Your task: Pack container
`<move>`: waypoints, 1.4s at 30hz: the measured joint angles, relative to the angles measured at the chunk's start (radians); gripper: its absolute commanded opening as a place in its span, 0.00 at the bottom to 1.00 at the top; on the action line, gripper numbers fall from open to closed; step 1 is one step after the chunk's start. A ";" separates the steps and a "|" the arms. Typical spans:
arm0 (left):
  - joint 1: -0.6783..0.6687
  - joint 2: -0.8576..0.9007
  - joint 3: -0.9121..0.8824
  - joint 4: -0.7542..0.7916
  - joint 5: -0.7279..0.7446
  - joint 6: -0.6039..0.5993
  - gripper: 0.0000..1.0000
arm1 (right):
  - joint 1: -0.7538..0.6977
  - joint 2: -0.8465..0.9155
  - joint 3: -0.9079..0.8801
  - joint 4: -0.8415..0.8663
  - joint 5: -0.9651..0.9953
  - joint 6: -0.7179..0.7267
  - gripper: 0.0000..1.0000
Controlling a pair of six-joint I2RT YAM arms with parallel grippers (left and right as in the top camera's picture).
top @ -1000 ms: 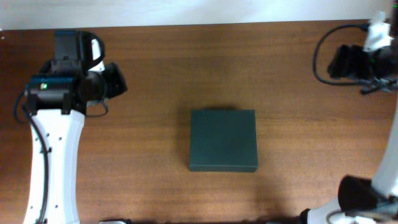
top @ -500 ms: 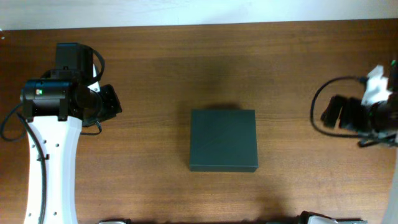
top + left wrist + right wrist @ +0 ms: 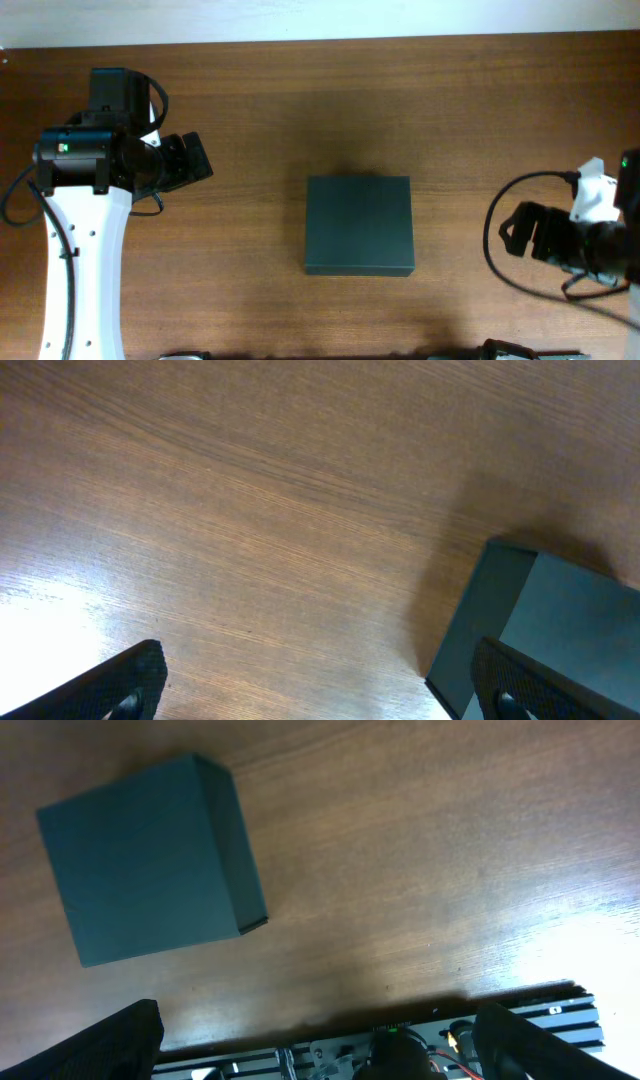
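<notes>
The container [image 3: 359, 226] is a dark green box lying flat in the middle of the table with its lid down. It also shows in the left wrist view at the right edge [image 3: 560, 630] and in the right wrist view at the upper left [image 3: 145, 860]. My left gripper [image 3: 195, 158] hovers well left of it, pointing toward it. Its jaws [image 3: 320, 690] stand wide open over bare wood. My right gripper [image 3: 515, 232] is to the right of the box, level with it, open [image 3: 320, 1050] with nothing between its fingers.
The brown wooden table [image 3: 250, 100] ends in a white wall strip at the back. In the right wrist view the table's front edge [image 3: 330, 1010] shows, with a metal rail and wiring [image 3: 400, 1050] below it.
The left gripper has opened wide and shifted slightly toward the box. The right arm has swung from the back right corner down toward the front, level with the box.
</notes>
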 measured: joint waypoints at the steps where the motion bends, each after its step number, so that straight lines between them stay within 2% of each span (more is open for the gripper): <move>1: 0.000 0.000 0.000 0.000 0.000 0.000 0.99 | 0.000 -0.022 0.000 0.000 0.000 0.000 0.99; 9: 0.000 0.000 0.000 0.000 0.000 0.000 0.99 | 0.000 -0.169 -0.001 0.000 -0.003 0.000 0.99; 19: 0.000 0.000 0.000 0.000 0.000 0.000 0.99 | 0.000 -0.261 -0.001 0.000 -0.003 0.000 0.99; 42: 0.000 0.000 0.000 0.000 0.000 0.000 0.99 | 0.000 -0.263 -0.001 0.000 -0.003 -0.001 0.99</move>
